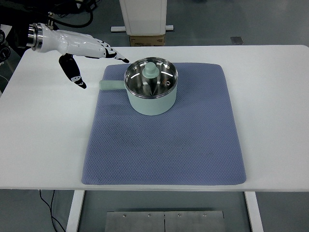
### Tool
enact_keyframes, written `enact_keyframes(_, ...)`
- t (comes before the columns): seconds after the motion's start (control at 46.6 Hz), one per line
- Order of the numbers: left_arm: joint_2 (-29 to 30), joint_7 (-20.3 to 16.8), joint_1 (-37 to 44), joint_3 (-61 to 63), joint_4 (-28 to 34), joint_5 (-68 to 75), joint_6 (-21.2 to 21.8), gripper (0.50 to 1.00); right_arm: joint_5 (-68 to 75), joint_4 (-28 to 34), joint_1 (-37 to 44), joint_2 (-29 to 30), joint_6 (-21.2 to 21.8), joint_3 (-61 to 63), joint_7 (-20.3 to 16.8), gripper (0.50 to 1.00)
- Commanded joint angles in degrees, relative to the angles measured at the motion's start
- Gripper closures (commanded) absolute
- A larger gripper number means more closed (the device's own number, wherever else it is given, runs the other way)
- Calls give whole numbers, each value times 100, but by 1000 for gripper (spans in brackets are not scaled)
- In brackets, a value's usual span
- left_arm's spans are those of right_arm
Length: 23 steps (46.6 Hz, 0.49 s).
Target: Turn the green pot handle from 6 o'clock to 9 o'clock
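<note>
- Green pot point(152, 99) sits to the right of my left robot hand point(87, 48) and a little nearer to me, on the far part of the mat.
- My left robot hand hangs above the far left of the desk point(43, 130), fingers point(113, 54) stretched out and loose, holding nothing; the thumb point(75, 73) droops toward me.
- The longest fingertips point right, toward the pot's far-left rim, close to it but with a gap showing.
- The pot's handle point(112, 85) sticks out to the left, at nine o'clock, just right of my thumb tip and apart from it.
- The handle's outer end reaches past the mat's left edge, over the white desk.
- On top of the pot I see a pale green knob point(150, 70), apparently on a lid resting on the pot.
- The blue-grey mat point(164, 150) covers the middle of the desk, the pot upright on it.
- Beyond the desk's far edge stand a white post point(143, 17) and a brown box point(147, 40).
</note>
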Motion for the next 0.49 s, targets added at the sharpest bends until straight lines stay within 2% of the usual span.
enact_keyframes(0.0, -31, 0, 55, -6, 6, -1029, 1, 500, 0, 0, 1, 0, 0, 0, 0, 500)
enact_keyframes(0.193, -83, 0, 187, -24, 6, -3684, 45, 500, 0, 0, 1, 0, 0, 0, 0, 500)
enact_keyframes(0.343, -197, 0, 213, -33, 15, -5127, 71, 500, 0, 0, 1, 0, 0, 0, 0, 500)
enact_keyframes(0.472, -548, 0, 573, -94, 454, -5909, 282, 500, 0, 0, 1, 0, 0, 0, 0, 500)
